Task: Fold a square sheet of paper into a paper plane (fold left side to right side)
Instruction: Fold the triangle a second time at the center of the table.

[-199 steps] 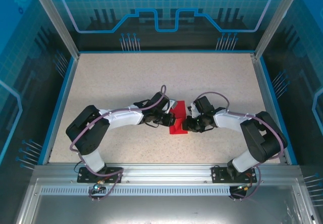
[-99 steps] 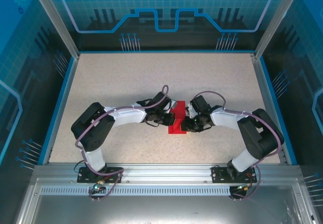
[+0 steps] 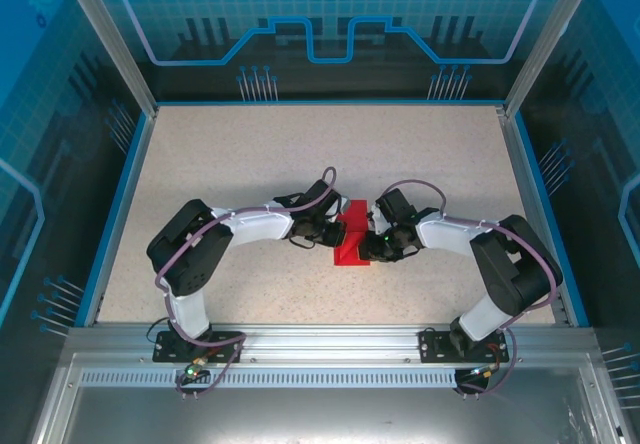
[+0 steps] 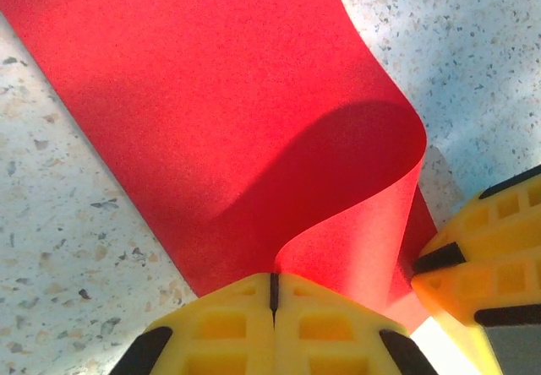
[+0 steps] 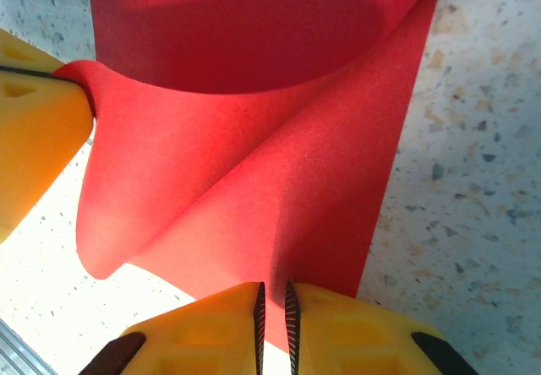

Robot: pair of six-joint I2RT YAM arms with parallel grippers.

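Top external: the left gripper [image 3: 333, 232] has carried its edge further right. The thin bright red square sheet of paper [image 3: 352, 236] looks as wide as before on the speckled surface [image 3: 230, 164].
Left wrist: left gripper clamped on the curled-over edge.
Right wrist: right gripper [image 5: 272, 295] part open at the flat edge.

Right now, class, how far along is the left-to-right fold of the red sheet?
Done: the left fingers are shut on an edge of the square sheet of paper. In hand: one side is lifted and curls over in a loop, uncreased. Left: pressing it flat, creasing, then all later folds.
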